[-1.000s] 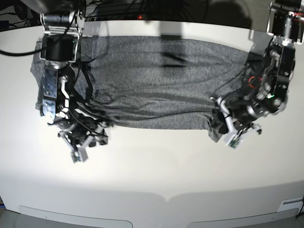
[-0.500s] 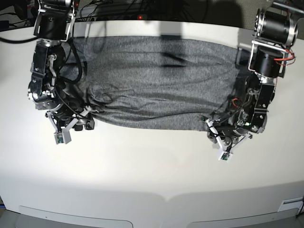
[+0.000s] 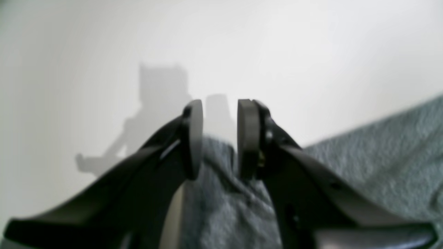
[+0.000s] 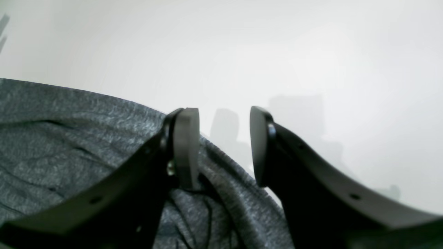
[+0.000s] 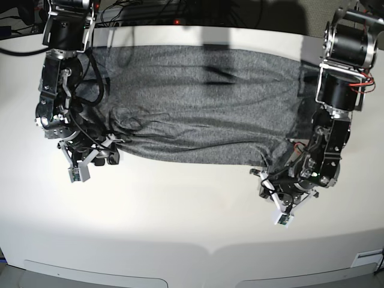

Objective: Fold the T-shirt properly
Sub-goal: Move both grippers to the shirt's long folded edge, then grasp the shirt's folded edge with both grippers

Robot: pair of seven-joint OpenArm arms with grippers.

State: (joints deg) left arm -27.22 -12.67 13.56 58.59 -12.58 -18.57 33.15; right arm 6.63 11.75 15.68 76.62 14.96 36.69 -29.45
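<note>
From the left wrist camera, the left end effector (image 3: 219, 138) points out over the white tabletop (image 3: 277, 52). Its two dark pads stand a little apart, and a bunched fold of the grey T-shirt (image 3: 380, 155) rises into the gap between them. Whether the pads actually press on the cloth I cannot tell. More of the shirt lies flat off to the right, and the end effector's shadow falls on the bare surface ahead.

From the right wrist camera, the right end effector (image 4: 224, 147) has its pads parted wider, with bare tabletop (image 4: 277, 52) showing between the tips. The T-shirt (image 4: 69, 138) spreads over the left and lower part of the picture. Its curved edge runs under the left pad (image 4: 187, 145) and down through the gap, so the cloth sits at the jaws rather than firmly pinched.

From the base camera, the T-shirt (image 5: 204, 102) lies stretched sideways across the far half of the tabletop (image 5: 180, 216), rumpled along its near edge. The right end effector (image 5: 84, 165) sits at the shirt's near corner on the picture's left. The left end effector (image 5: 279, 201) is at the opposite near corner, where a strip of cloth trails down toward it.
</note>
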